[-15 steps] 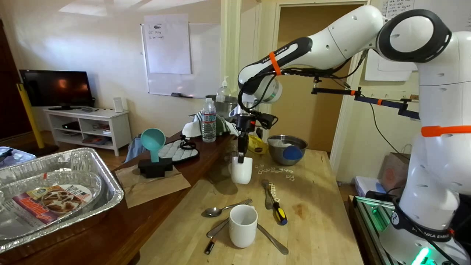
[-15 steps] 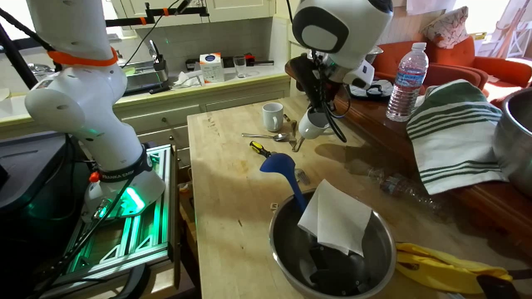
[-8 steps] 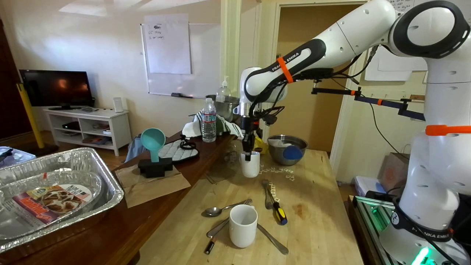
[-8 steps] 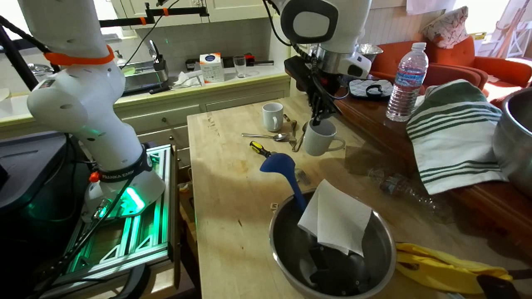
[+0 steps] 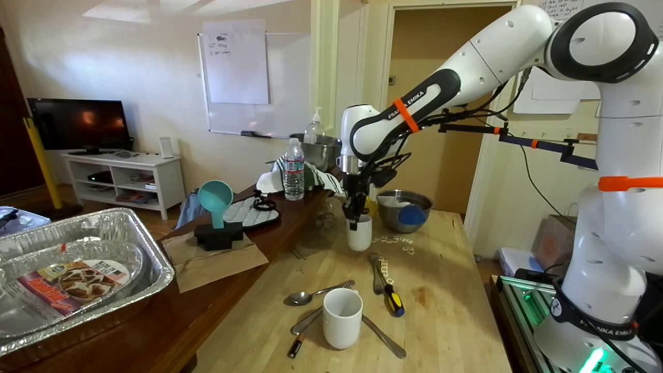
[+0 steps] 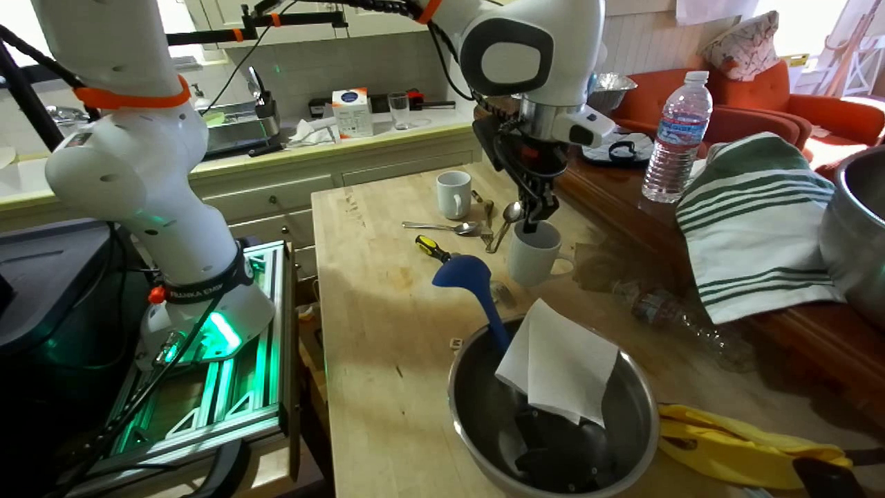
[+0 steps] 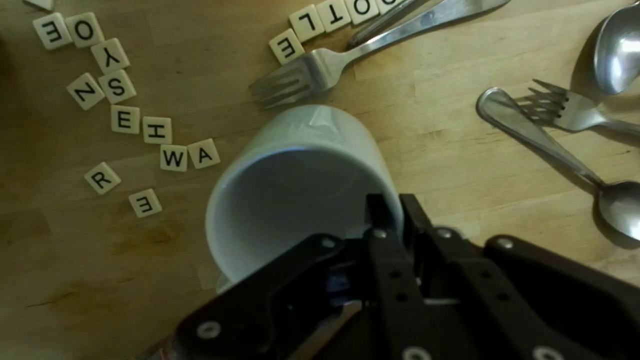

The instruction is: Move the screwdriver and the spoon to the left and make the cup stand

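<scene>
My gripper (image 7: 393,202) is shut on the rim of the white cup (image 5: 360,238), one finger inside and one outside the wall. In both exterior views the cup looks nearly upright, mouth up. Whether its base touches the table cannot be told. Its handle (image 6: 563,264) points toward the brown ledge in an exterior view. The yellow-and-black screwdriver (image 5: 394,300) lies on the table, away from the gripper. One spoon (image 5: 305,297) lies near the mug; another spoon (image 6: 464,228) lies closer to the screwdriver. Both spoons (image 7: 622,205) show at the wrist view's right edge.
The taller white mug (image 5: 342,318) stands among cutlery. A fork (image 7: 300,77) and letter tiles (image 7: 125,119) lie close to the cup. A steel bowl (image 6: 639,387) with a blue ladle (image 6: 467,273) stands nearby. A clear bottle (image 6: 664,311) lies by the ledge (image 6: 594,183).
The gripper has carried the cup toward the steel bowl and downward. The cup was tilted a second ago and is now nearly upright. The screwdriver and spoons have not moved.
</scene>
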